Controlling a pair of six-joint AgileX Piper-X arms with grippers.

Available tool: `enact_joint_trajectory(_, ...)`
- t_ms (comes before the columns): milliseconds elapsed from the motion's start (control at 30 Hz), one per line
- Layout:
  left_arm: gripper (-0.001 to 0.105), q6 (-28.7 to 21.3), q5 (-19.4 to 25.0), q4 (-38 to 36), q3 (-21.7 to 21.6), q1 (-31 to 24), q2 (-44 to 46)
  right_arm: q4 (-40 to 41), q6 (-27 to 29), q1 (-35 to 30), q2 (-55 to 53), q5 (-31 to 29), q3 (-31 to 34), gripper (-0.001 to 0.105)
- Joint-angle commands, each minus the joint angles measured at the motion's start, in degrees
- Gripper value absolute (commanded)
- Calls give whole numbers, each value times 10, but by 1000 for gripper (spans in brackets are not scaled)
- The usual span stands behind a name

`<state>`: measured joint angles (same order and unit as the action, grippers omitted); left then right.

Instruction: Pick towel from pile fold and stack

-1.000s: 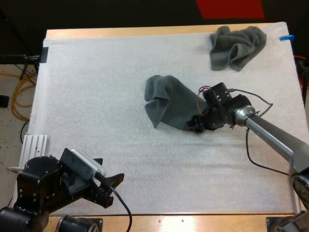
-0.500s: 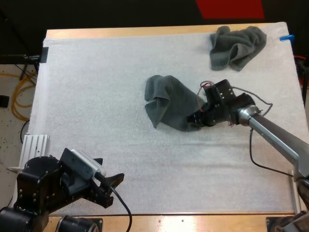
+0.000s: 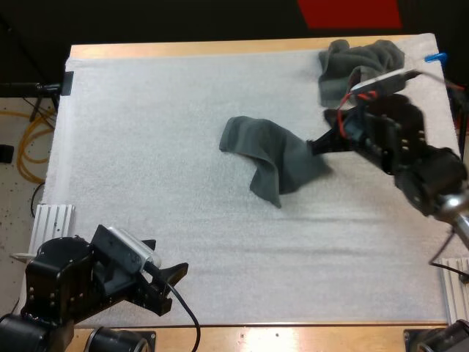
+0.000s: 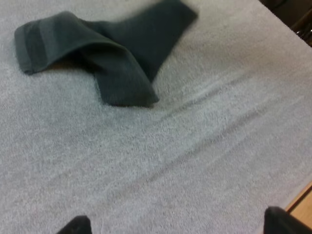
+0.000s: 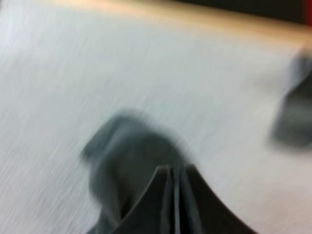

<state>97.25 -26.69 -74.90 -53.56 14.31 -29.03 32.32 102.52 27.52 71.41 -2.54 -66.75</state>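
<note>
High view: right jaws clamp the right edge of a dark grey-green towel (image 3: 275,158) lying mid-mat, apart from the crumpled towel (image 3: 363,66) at the far right corner. This looks like the spreading step.

Left wrist view: left jaws stand apart over bare mat (image 4: 195,161), the towel ahead. Next, they likely need a free corner.

Right wrist view: jaws pinch cloth.

A dark grey-green towel (image 4: 117,53) lies rumpled, folded over itself, on the white mat (image 4: 204,146). The left pincer (image 4: 176,227) hangs well apart from it, fingers (image 4: 75,225) spread wide.
</note>
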Motion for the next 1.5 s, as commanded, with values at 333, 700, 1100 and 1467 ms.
enact_joint_trajectory(333, 67, -2, -1, 2, -1, 2, 1, 112, 52, -2, -14, -63, -34, 0)
enact_joint_trajectory(700, 67, -13, 0, 2, -1, 2, 1, 184, -28, -49, 71, 5, -34, 66)
enact_joint_trajectory(1100, 67, -13, 13, 2, -1, 2, 1, 180, -8, -160, 137, 89, 73, 51)
enact_joint_trajectory(1467, 67, -9, 13, 1, -1, 2, 0, 71, -51, -160, 230, 197, 126, 51)
